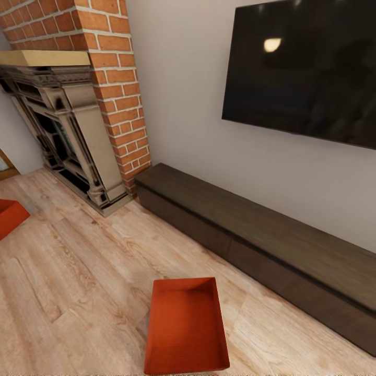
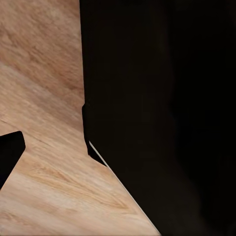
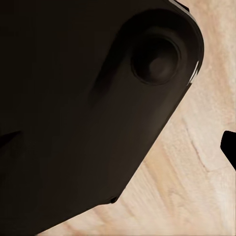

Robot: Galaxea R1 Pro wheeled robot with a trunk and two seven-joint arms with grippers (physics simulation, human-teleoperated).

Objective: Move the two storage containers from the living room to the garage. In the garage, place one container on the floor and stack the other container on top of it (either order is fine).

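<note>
One red-orange storage container (image 1: 186, 326) lies open-topped on the living room's light wood plank floor (image 1: 78, 292), low in the head view and just in front of the long cabinet. The second storage container (image 1: 9, 216) sits on the same floor at the left edge, partly cut off. In the left wrist view a dark fingertip (image 2: 10, 155) pokes in over the planks, and in the right wrist view another dark fingertip (image 3: 230, 150) shows at the edge. Whether either gripper is open or shut cannot be made out. Nothing is seen held.
A long low dark-brown cabinet (image 1: 261, 235) runs along the white wall under a black wall screen (image 1: 308, 68). An ornate dark fireplace (image 1: 62, 130) and a red brick chimney (image 1: 117, 89) stand at the back left. Black robot body parts (image 2: 157, 118) (image 3: 73, 113) block much of both wrist views.
</note>
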